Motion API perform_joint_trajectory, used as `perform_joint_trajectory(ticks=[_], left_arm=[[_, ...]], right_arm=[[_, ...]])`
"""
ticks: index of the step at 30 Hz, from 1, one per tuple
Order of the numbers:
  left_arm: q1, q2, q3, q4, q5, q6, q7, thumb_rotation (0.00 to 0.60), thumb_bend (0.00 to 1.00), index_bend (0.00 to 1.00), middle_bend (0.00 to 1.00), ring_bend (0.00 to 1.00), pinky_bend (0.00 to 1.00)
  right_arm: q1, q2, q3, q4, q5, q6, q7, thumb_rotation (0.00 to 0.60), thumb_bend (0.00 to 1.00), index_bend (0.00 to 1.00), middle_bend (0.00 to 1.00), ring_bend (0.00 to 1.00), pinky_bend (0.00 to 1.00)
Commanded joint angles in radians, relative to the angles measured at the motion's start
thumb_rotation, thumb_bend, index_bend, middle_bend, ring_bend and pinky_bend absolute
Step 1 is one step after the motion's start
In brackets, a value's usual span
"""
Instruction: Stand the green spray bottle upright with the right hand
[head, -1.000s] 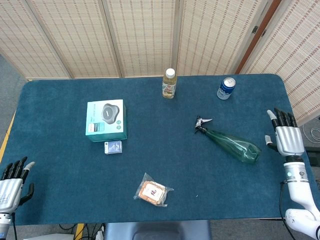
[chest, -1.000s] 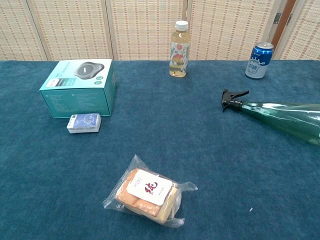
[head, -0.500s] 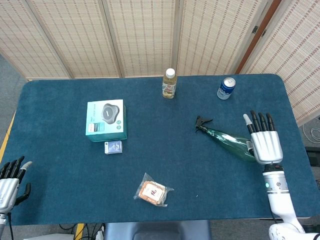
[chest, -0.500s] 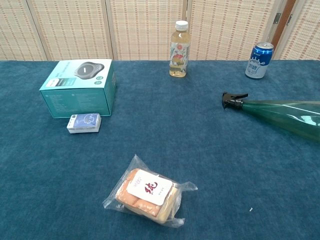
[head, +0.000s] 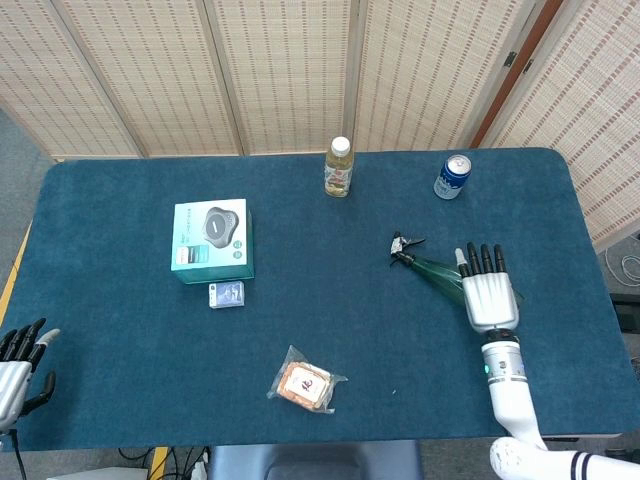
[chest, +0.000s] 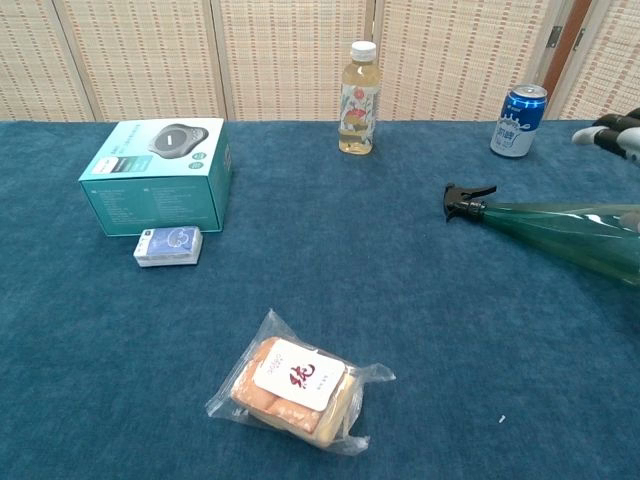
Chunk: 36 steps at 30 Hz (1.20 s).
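Right hand (head: 488, 295) now over bottle (head: 437, 269)

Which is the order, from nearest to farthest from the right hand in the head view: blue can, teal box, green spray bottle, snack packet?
1. green spray bottle, under the right hand
2. blue can, at the far edge
3. snack packet, at the near edge
4. teal box, on the left side

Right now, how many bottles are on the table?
2. The green spray bottle lies on its side at the right, partly under the right hand. The drink bottle with a white cap stands upright at the far edge. None seem hidden.
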Motion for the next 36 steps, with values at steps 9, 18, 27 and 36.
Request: perform_joint_trajectory(ticks=[9,18,27,36], left_arm=[[-0.022,-0.06,0.02,0.183,0.019,-0.06,-0.14,0.6,0.53,0.11,0.0,0.0,0.0],[-0.019,-0.108,0.035,0.309,0.025,-0.082,-0.216,0.6,0.53,0.11,0.0,0.0,0.0],[-0.021,-0.153,0.043,0.42,0.021,-0.123,-0.281,0.6,0.53,0.11,0.0,0.0,0.0],[-0.022,-0.179,0.05,0.476,0.024,-0.144,-0.317,0.6,0.53,0.11,0.0,0.0,0.0]], right_arm=[[0.051,-0.13,0.007,0.136,0.103,-0.025,0.034,0.6,0.18,0.0,0.1,0.0,0.11],[0.104,-0.208,0.011,0.232,0.146,-0.069,0.034,0.6,0.18,0.0,0.1,0.0,0.11],[0.163,-0.261,0.037,0.319,0.189,-0.113,0.037,0.6,0.18,0.0,0.1,0.0,0.11],[0.195,-0.268,0.051,0.351,0.224,-0.131,0.049,0.6,0.19,0.0,0.1,0.0,0.11]])
